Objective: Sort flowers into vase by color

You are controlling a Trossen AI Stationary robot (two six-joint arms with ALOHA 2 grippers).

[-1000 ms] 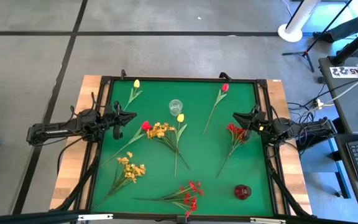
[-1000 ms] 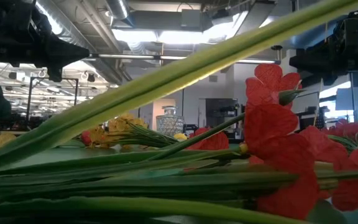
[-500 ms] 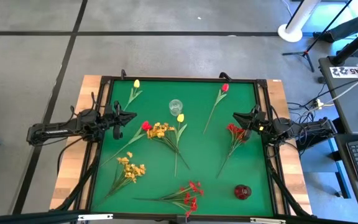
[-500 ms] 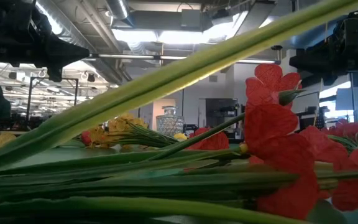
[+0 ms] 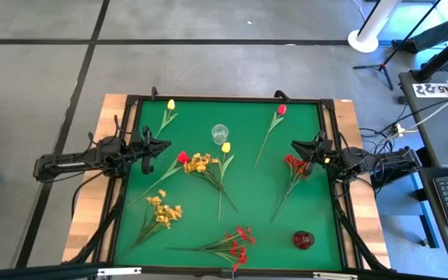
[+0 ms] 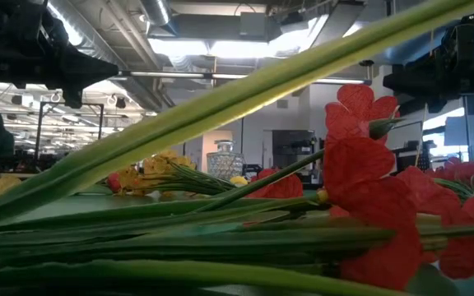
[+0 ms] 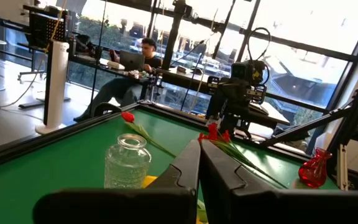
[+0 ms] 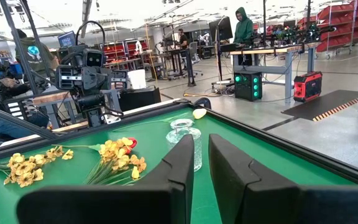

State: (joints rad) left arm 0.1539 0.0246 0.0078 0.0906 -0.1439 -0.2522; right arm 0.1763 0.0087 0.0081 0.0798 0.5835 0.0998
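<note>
Flowers lie flat on the green mat (image 5: 208, 225): a yellow tulip (image 5: 170, 104) and a red tulip (image 5: 281, 110) at the far side, a red tulip (image 5: 182, 157), a yellow spray (image 5: 199, 163) and a yellow tulip (image 5: 225, 147) mid-table, a yellow spray (image 5: 164, 210), and red sprays (image 5: 294, 163) (image 5: 239, 243). A clear glass vase (image 5: 220, 132) stands upright toward the far side, a red vase (image 5: 303, 239) at the near right. My left gripper (image 5: 168, 145) hovers shut at the left edge. My right gripper (image 5: 294, 145) hovers at the right edge, fingers almost together, nothing between them.
A dark frame (image 5: 224, 99) rims the mat. The nearest red spray (image 6: 369, 164) and its stems fill the low view, with the glass vase (image 6: 225, 160) behind. People sit and stand at desks in the room beyond (image 7: 143, 46) (image 8: 243, 25).
</note>
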